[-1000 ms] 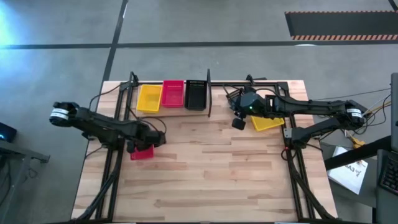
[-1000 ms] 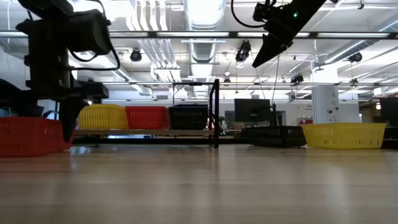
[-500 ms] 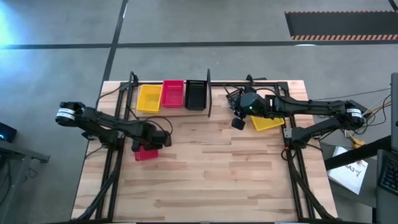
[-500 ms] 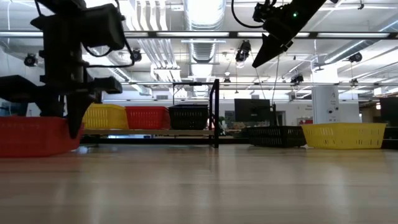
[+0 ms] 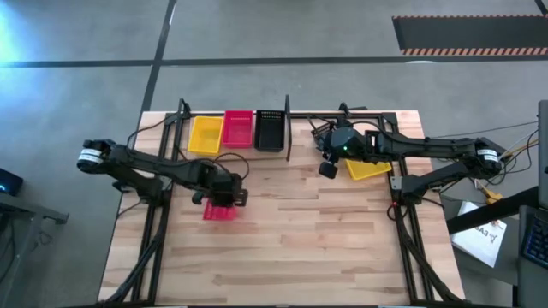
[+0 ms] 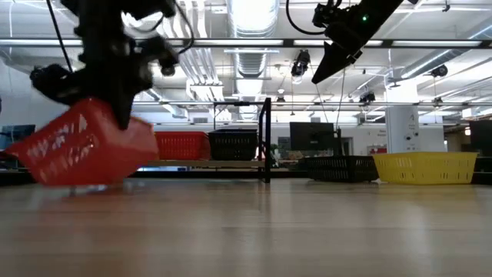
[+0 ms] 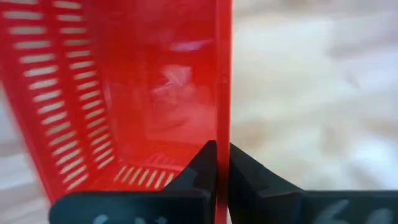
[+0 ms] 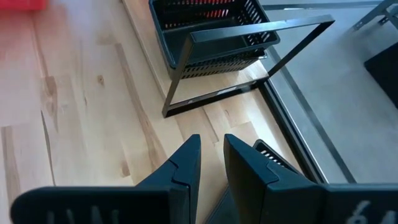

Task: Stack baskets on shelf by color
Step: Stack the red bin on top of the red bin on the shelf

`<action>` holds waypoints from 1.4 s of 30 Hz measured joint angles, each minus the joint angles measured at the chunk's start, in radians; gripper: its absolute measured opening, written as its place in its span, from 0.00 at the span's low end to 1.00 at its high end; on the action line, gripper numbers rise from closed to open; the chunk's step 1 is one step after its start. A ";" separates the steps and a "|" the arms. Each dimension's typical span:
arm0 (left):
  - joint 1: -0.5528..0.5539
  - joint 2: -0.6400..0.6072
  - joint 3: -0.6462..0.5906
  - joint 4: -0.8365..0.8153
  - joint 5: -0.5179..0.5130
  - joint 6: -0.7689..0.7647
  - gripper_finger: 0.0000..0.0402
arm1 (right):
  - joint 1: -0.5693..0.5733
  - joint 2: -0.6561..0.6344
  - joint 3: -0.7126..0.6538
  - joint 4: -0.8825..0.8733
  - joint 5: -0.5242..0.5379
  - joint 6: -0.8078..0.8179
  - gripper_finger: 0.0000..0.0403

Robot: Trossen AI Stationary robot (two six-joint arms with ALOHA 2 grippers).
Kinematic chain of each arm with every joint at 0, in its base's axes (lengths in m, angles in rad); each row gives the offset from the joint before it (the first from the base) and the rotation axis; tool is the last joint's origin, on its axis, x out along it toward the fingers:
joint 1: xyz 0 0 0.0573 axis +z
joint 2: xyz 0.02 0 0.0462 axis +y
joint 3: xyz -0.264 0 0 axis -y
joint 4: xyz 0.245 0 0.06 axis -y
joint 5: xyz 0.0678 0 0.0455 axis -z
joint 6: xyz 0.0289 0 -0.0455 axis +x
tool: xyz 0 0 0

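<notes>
A red basket hangs tilted under my left gripper, which is shut on it left of the table's middle. The shelf at the far edge carries a yellow basket, a red basket and a black basket side by side. My right gripper hovers high, right of the shelf, with a narrow gap between its fingers and nothing in it. Beside it on the table rest a yellow basket and a black basket. My left gripper pinches one side wall of the red basket at its rim, one finger inside the basket and one outside. The fingers come from above, pointing down. The basket tilts with the held side up; whether its low end touches the table, I cannot tell.
The shelf's black end post stands between the shelf's baskets and my right arm. Bare wooden tabletop spreads across the middle and near side. Black frame rods run along both table sides.
My left gripper has shut on the red basket's wall, then gone up and toward the table's right edge. The basket, flat on the table before, has moved right with it and tipped, the held side raised.
</notes>
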 joint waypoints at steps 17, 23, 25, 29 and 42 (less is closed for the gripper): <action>0.219 0.110 0.598 -0.365 -0.090 0.247 0.00 | 0.000 0.000 0.000 0.004 0.000 -0.003 0.16; 0.374 0.229 0.775 -0.402 -0.136 0.421 0.00 | 0.000 0.000 0.000 0.006 0.000 -0.002 0.16; 0.417 0.269 0.824 -0.429 -0.156 0.472 0.00 | 0.000 0.000 0.000 0.005 0.000 -0.002 0.16; 0.500 0.333 0.887 -0.473 -0.181 0.542 0.00 | 0.000 0.000 0.000 -0.001 0.000 -0.001 0.16; 0.628 0.452 0.882 -0.467 -0.210 0.576 0.00 | 0.000 -0.001 -0.002 -0.147 0.000 0.001 0.16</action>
